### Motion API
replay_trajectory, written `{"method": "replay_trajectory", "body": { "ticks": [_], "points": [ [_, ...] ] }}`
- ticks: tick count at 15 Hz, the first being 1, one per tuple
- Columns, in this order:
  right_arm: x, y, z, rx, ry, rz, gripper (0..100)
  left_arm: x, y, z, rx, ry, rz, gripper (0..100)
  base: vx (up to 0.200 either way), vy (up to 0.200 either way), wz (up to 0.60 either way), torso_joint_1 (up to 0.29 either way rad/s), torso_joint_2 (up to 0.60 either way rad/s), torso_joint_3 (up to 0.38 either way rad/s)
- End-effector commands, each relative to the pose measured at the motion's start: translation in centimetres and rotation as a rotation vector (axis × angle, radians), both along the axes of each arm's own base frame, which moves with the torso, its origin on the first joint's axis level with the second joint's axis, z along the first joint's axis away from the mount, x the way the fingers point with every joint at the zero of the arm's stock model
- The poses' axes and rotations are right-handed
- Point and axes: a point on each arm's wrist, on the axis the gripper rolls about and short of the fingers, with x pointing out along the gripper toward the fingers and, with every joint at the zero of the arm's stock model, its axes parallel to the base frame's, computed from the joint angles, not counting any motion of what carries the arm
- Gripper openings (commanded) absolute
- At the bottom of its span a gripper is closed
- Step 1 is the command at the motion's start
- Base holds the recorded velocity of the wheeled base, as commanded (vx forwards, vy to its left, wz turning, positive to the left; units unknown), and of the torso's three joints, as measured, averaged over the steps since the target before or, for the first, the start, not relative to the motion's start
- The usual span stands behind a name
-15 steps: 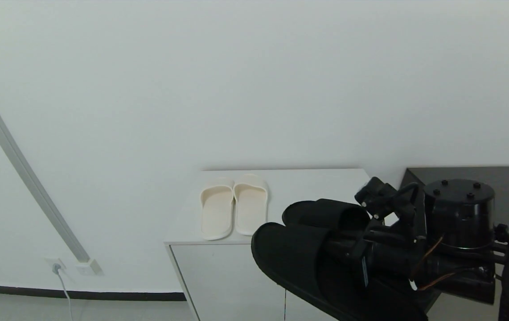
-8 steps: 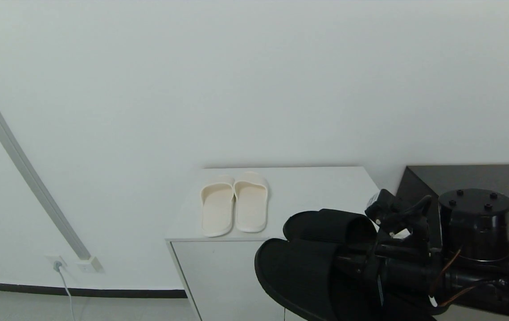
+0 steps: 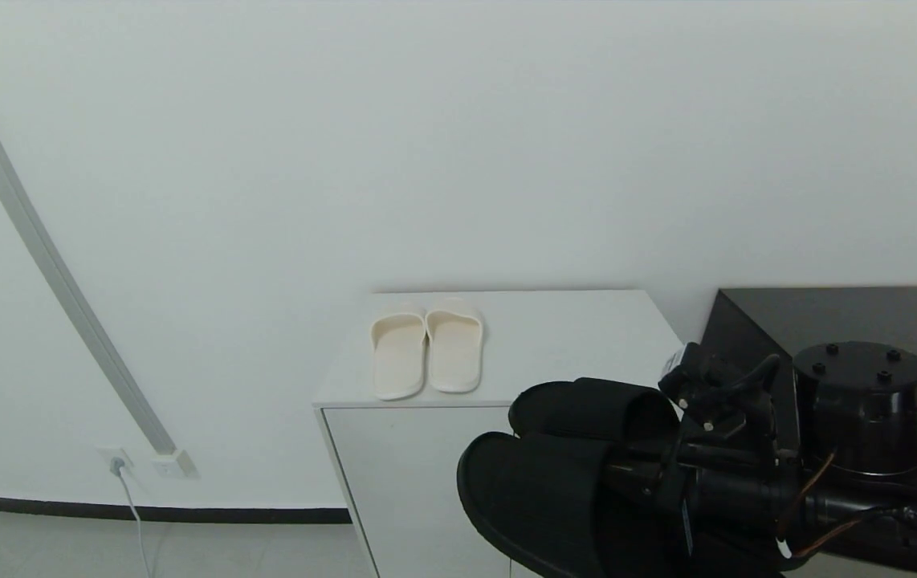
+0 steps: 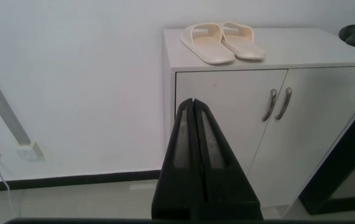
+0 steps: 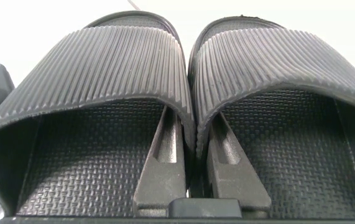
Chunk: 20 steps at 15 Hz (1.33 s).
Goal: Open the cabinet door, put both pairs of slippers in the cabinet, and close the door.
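Observation:
A pair of black slippers (image 3: pixel 555 457) hangs in the air in front of the white cabinet (image 3: pixel 418 474), low on the right. My right gripper (image 5: pixel 191 127) is shut on them, one finger inside each slipper, pinching their touching inner sides. A pair of cream slippers (image 3: pixel 426 348) lies side by side on the cabinet top, near its left front edge. Both cabinet doors (image 4: pixel 239 124) are closed, with two upright handles (image 4: pixel 276 104) at the middle. My left gripper (image 4: pixel 193 104) is shut on nothing, lower down and left of the cabinet front.
A dark piece of furniture (image 3: pixel 844 321) stands against the cabinet's right side. A white wall rises behind. A grey cable duct (image 3: pixel 49 265) slants down the wall to a socket (image 3: pixel 115 461) with a plugged-in cord, left of the cabinet above the floor.
The whole head picture has shifted: the cabinet now looks a little smaller and higher, so the camera moved. The right gripper with the black slippers sits slightly lower in the picture.

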Motion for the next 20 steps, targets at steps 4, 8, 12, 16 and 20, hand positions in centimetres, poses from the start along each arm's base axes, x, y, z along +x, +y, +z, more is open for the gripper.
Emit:
{"method": "replay_trajectory", "body": {
  "ticks": [4, 8, 12, 16, 20],
  "points": [
    [0.01, 0.07, -0.08, -0.002, 0.002, 0.002, 0, 0.01, 0.00, 0.00, 0.000, 0.001, 0.001, 0, 0.000, 0.000, 0.00, 0.000, 0.00, 0.000],
    [0.02, 0.07, -0.31, -0.013, 0.002, 0.000, 0, 0.01, 0.00, 0.00, 0.000, 0.001, 0.001, 0, 0.000, 0.000, 0.00, 0.000, 0.00, 0.000],
    [0.02, 0.23, -0.51, -0.022, 0.001, 0.009, 0, 0.01, 0.00, 0.00, 0.004, 0.001, 0.002, 0, 0.000, 0.000, 0.00, -0.060, 0.15, 0.079],
    [-0.07, 0.09, -0.39, -0.020, -0.003, 0.006, 0, 0.01, 0.00, 0.00, 0.004, 0.001, 0.002, 0, 0.000, 0.000, 0.00, -0.158, 0.36, 0.194],
    [-0.07, 0.10, -0.60, -0.025, 0.003, 0.006, 0, 0.01, 0.00, 0.00, 0.001, 0.001, 0.002, 100, 0.000, 0.000, 0.00, -0.169, 0.40, 0.222]
  ]
}}
